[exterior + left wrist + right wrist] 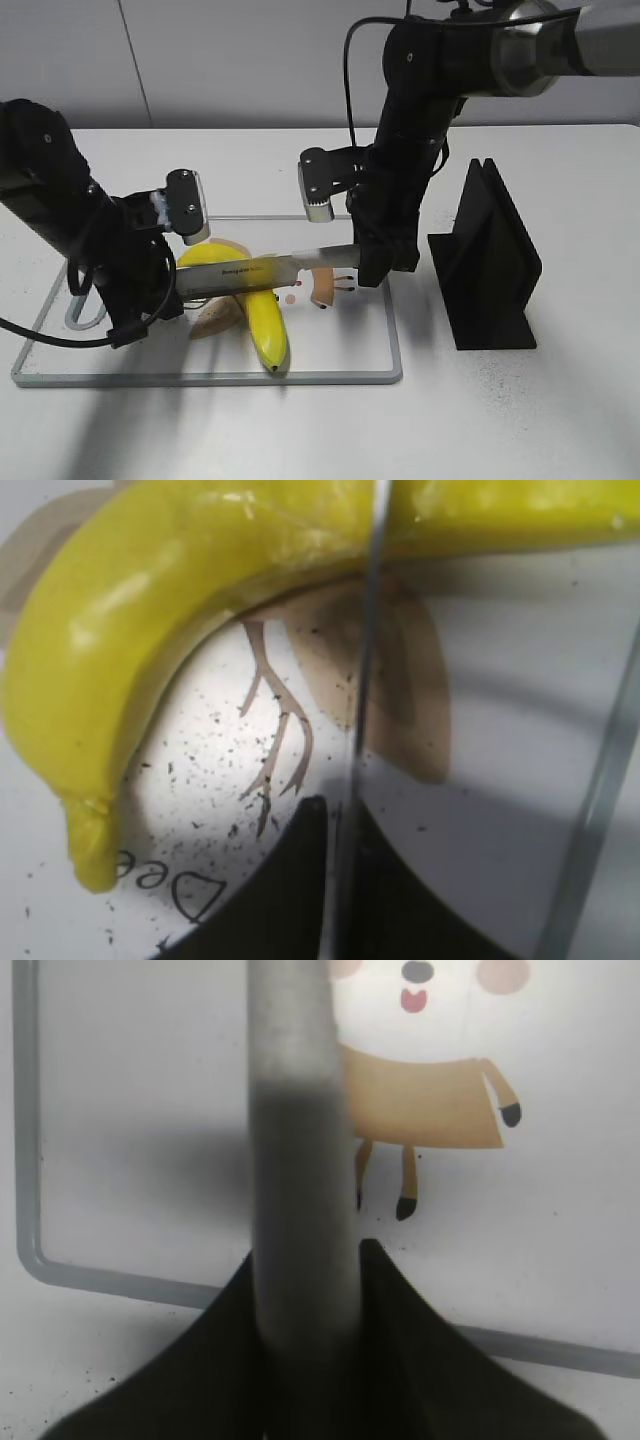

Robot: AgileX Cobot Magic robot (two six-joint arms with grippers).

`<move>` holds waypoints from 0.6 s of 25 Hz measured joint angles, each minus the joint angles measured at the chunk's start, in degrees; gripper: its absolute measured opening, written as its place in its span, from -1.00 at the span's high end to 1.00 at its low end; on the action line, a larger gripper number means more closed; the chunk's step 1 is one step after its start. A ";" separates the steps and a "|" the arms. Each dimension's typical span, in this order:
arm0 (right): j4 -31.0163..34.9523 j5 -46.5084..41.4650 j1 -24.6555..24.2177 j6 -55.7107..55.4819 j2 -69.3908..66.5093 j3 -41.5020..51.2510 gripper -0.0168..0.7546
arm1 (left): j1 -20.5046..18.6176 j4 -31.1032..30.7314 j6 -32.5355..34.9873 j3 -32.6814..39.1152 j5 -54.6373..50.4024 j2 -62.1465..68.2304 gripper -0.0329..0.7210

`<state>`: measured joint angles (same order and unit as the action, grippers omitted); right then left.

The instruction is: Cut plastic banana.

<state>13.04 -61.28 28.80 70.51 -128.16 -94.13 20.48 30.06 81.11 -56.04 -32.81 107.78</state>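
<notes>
Currently the yellow plastic banana (258,305) lies on the white cutting board with a grey rim (350,372), in the lower left-centre of the exterior view, its curve running from the upper left down to a tip near the board's front edge. The silver-bladed kitchen knife (265,272) lies roughly level across the banana, blade pointing to the left of the frame. In the left wrist view the thin blade edge (365,680) runs top to bottom and meets the banana (150,630) at the top of the frame, with a seam in the yellow surface there; whether the fruit is fully parted cannot be told.

Right gripper (372,262), centre of the exterior view: the fingers are closed around the knife handle; in the right wrist view the grey handle (300,1140) runs up the middle of the frame out of the dark fingers (420,1360).

Left gripper (150,300), at the left of the exterior view, sits low over the board's left part, just beside the banana. Its fingers are shut.

The board carries a printed cartoon animal (425,1070). A black slotted knife stand (490,265) stands on the white table (560,420) at the right, apart from the board.
</notes>
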 joint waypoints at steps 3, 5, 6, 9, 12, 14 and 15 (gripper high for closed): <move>-0.29 0.00 0.00 0.00 0.18 0.00 0.50 | 0.11 -0.52 -0.04 -0.81 -0.65 -0.07 0.93; -0.29 0.00 0.00 0.00 0.65 0.18 0.50 | 0.18 -0.79 -0.04 -1.22 -1.47 -0.37 0.93; -0.36 0.00 0.00 -0.05 0.89 0.30 0.50 | 0.18 -0.81 -0.04 -1.51 -1.74 -0.64 0.93; -0.92 0.00 0.06 -0.24 2.39 0.50 0.50 | 0.39 -0.99 -0.10 -2.77 -3.48 -2.34 0.93; -1.42 0.10 0.06 -0.51 5.89 0.50 0.51 | 0.44 -1.15 -0.16 -4.61 -5.55 -5.50 0.93; -1.61 0.10 0.06 -0.68 8.14 0.50 0.51 | 0.44 -1.15 -0.16 -5.47 -6.81 -7.90 0.93; -1.61 0.03 0.06 -0.67 9.33 0.50 0.52 | 0.45 -1.15 -0.20 -5.78 -7.38 -9.07 0.93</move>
<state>11.43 -61.25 28.86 69.84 -118.84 -93.63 20.94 28.90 80.91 -61.81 -40.19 98.71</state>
